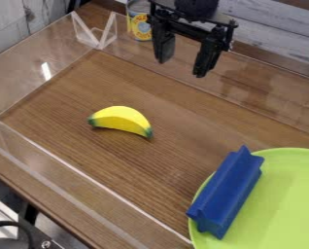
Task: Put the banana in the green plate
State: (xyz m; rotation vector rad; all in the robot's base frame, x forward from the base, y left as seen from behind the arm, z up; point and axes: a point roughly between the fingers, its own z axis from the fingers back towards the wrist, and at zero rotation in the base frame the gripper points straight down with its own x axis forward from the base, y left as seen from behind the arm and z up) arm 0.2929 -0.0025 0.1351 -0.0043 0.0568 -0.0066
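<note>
While the banana [122, 121] lies on the wooden surface [112, 173], left of the green plate [286, 189] in the camera view, it is seen below and left of the fingers [186, 56], long axis slanting down-right. Fingers spread, nothing pinched; arm held above the surface near the far side, pointed downward. Blue block [227, 193] seen on plate's near-left part.

Single elevated view, angled down across the tabletop [112, 180]
</note>
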